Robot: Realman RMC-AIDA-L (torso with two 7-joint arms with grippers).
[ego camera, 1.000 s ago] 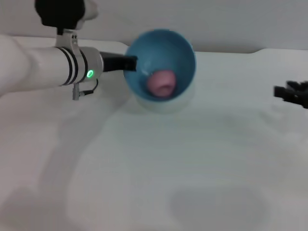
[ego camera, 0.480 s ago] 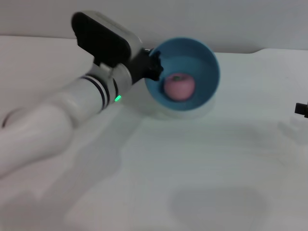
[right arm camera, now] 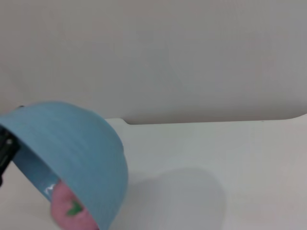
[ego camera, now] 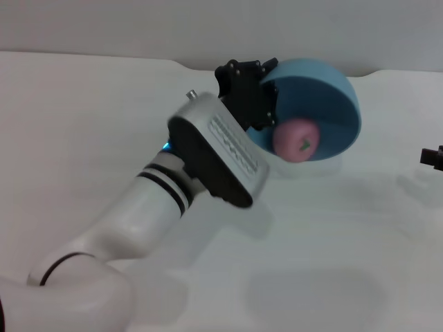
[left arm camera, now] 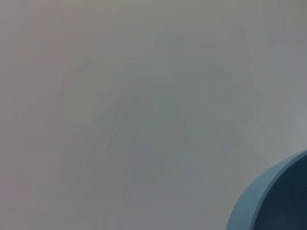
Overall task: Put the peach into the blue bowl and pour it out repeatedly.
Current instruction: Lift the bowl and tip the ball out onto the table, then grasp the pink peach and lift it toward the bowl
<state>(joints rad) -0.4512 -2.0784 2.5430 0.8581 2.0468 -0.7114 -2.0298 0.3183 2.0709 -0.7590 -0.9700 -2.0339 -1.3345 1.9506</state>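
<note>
The blue bowl (ego camera: 325, 97) is lifted off the white table (ego camera: 332, 228) and tipped steeply on its side, its mouth facing down and toward me. My left gripper (ego camera: 261, 93) is shut on its rim at the left. The pink peach (ego camera: 296, 140) sits at the bowl's lowest lip, green stem mark facing out. The right wrist view shows the bowl's outer wall (right arm camera: 72, 143) with the peach (right arm camera: 67, 213) peeking out under the rim. A bit of bowl rim (left arm camera: 268, 201) shows in the left wrist view. My right gripper (ego camera: 433, 156) stays at the far right edge.
My left forearm (ego camera: 159, 207) crosses the table diagonally from the lower left up to the bowl. A pale wall (ego camera: 138, 28) runs behind the table's back edge.
The left arm swung right and rolled its wrist, carrying the bowl right and tipping it much further. The peach rolled from the bowl's inside down to its lower lip.
</note>
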